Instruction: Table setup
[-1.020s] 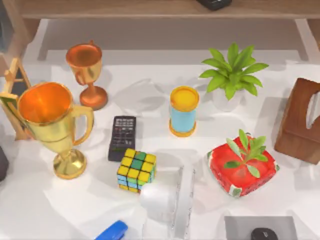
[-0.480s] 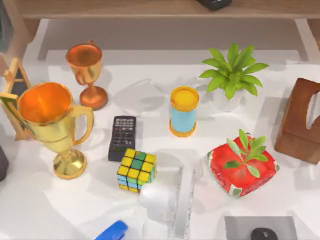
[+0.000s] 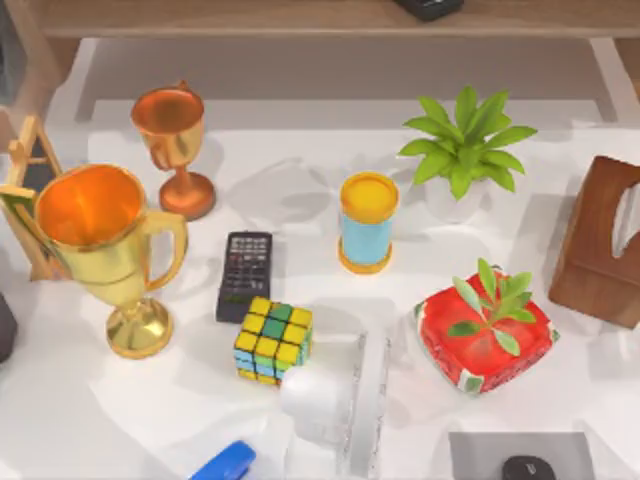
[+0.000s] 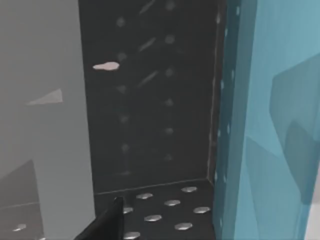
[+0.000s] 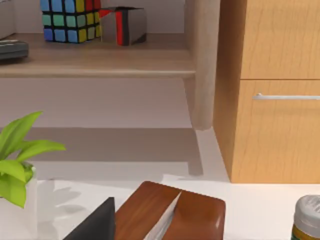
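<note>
The white table carries 2 trophies: a large gold trophy at 9 o'clock and a smaller copper trophy at 10 o'clock, close to each other. A blue can with a yellow rim stands upright near the middle, a black remote lies at its 8 o'clock, and 1 Rubik's cube sits just beside the remote's near end. There are 2 plants: a potted plant at 1 o'clock and a leafy sprig on a watermelon-patterned box at 4 o'clock. 1 wooden tissue box stands at 3 o'clock. At 6 o'clock a white arm segment is just beside the cube; which arm it belongs to I cannot tell. A blue object lies at 7 o'clock and a dark computer mouse at 5 o'clock. The left gripper is close to a dark dotted panel and a blue surface; whether this claw is open or closed I cannot tell. The right gripper is near the tissue box, facing a shelf with a 2nd Rubik's cube; its state I cannot tell either.
</note>
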Tool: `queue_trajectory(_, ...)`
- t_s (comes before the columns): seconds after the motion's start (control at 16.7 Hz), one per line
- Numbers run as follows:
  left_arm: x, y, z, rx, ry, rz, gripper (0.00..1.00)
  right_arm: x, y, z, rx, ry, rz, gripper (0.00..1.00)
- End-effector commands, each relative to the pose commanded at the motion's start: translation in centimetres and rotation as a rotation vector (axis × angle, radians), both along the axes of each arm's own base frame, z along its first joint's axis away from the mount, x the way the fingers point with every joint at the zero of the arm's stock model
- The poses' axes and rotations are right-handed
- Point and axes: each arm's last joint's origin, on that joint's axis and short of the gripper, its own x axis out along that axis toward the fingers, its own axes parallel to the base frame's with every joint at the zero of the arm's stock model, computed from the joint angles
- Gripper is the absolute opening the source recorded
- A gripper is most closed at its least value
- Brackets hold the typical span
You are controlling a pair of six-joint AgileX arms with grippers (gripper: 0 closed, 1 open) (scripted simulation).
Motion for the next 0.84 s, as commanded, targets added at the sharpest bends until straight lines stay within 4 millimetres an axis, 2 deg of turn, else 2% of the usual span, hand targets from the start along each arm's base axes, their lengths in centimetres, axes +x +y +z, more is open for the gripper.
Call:
queue_trajectory(0.3, -0.4, 0.1, 0.3, 0.004, -0.007, 0.002, 1.00, 0.0, 0.0, 0.0, 0.000, 0.000, 0.000, 1.00)
queue_trajectory(0.6, -3.2, 0.2, 0.8, 0.009, -0.021, 0.005, 1.00, 0.0, 0.0, 0.0, 0.000, 0.000, 0.000, 1.00)
queue_trajectory(0.84, -5.1, 0.2, 0.0, 0.000, 0.000, 0.003, 1.00, 0.0, 0.0, 0.0, 0.000, 0.000, 0.000, 1.00)
